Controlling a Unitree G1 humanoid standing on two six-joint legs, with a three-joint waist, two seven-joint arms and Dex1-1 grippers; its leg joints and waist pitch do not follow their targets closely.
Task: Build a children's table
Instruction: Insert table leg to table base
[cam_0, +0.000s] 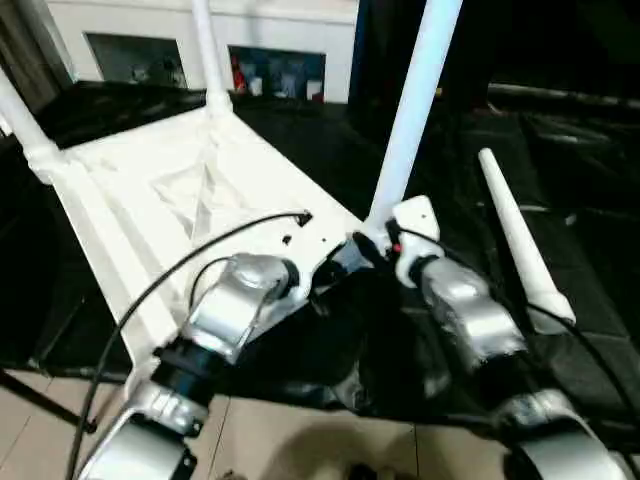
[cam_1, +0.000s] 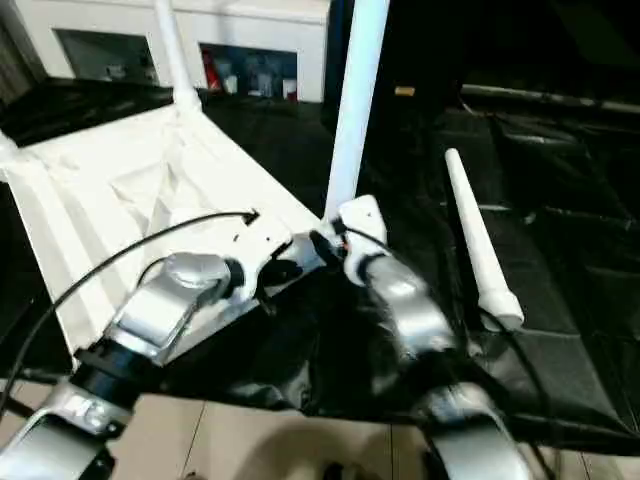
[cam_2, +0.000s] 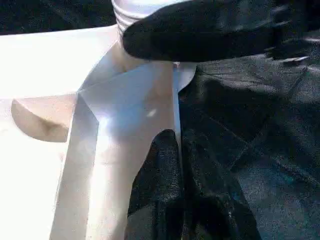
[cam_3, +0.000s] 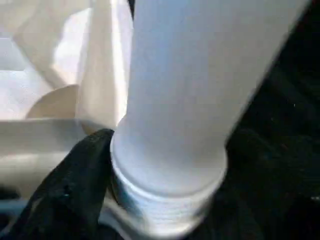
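The children's table (cam_0: 190, 190) lies upside down on a black sheet (cam_0: 330, 345), its white plastic top showing a ribbed underside with raised diagonal ridges and a deep rim. Three tapered white legs stand up from its corner sockets: one at the far corner (cam_0: 207, 50), one at the far left corner (cam_0: 22, 125), and one at the near right corner (cam_0: 412, 110), whose threaded base sits at the socket. A fourth leg (cam_0: 518, 235) lies loose on the sheet, well to the right of the tabletop, narrow end pointing away.

The left gripper (cam_2: 165, 200) rests against the rim just beside the near right socket, its black fingers pressed together and pinching the rim between them. The right gripper (cam_0: 372, 250) is at the base of the near right leg; one black finger (cam_3: 65, 192) lies against the threaded collar, but whether the claw clamps the leg or stands free of it cannot be told.
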